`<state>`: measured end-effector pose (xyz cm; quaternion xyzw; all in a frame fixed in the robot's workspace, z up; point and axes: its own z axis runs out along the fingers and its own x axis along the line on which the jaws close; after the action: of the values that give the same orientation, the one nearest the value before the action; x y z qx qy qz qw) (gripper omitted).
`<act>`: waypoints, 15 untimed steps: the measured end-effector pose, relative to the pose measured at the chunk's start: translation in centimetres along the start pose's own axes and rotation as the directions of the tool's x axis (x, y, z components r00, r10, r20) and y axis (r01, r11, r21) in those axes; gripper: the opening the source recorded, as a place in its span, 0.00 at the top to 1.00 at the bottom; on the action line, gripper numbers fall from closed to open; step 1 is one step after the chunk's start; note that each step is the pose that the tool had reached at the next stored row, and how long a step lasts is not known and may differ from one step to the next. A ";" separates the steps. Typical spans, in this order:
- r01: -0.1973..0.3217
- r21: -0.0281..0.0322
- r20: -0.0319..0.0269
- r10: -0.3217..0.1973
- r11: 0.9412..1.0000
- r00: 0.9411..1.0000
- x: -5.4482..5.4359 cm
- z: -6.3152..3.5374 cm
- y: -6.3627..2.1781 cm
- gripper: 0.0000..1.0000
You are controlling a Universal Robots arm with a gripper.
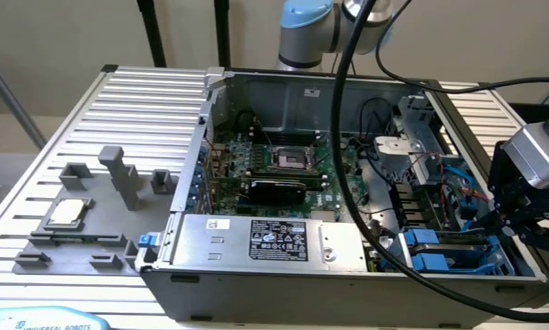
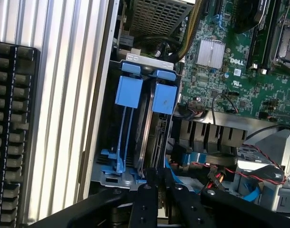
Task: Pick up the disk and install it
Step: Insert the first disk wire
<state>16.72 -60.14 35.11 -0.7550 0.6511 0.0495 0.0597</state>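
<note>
Disk on edge in the drive bay

**Exterior view.** The gripper (image 1: pixel 494 223) hangs low over one corner of the open computer case (image 1: pixel 256 278), at the drive bay (image 1: pixel 494 265). The disk (image 1: pixel 437 242), in its blue frame, stands on edge in that bay, reaching away from the jaws toward the silver power supply (image 1: pixel 274 240). Standing upright like this seems to be how the bay takes it, since the slots run that way. The arm comes at the bay from the case's outer side, I'd guess because cables crowd the inner side.

**Wrist view.** The gripper (image 2: pixel 159 187) shows its jaws drawn close together at the near end of the disk (image 2: pixel 153 130). They look closed beside it rather than clenched on it. The disk runs straight out from the jaws along its slot. A second blue carrier (image 2: pixel 128 90) sits in the neighbouring slot, just beside one jaw and parallel to the disk. The motherboard (image 2: pixel 240 71) lies past the other jaw, with red and black wires (image 2: pixel 259 166) near that side.
</note>
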 end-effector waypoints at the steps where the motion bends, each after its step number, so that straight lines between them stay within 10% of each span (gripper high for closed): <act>1: 0.001 0.000 0.000 -0.001 1.000 1.000 0.0 -0.05 0.16 0.84; 9: 0.001 0.000 0.000 -0.001 1.000 1.000 -0.4 -0.18 2.88 0.84; 15: -0.050 0.007 -0.009 0.050 0.999 0.999 -0.5 -0.05 3.04 0.84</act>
<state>13.64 -60.14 35.15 -0.7386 0.6701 0.0455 0.0581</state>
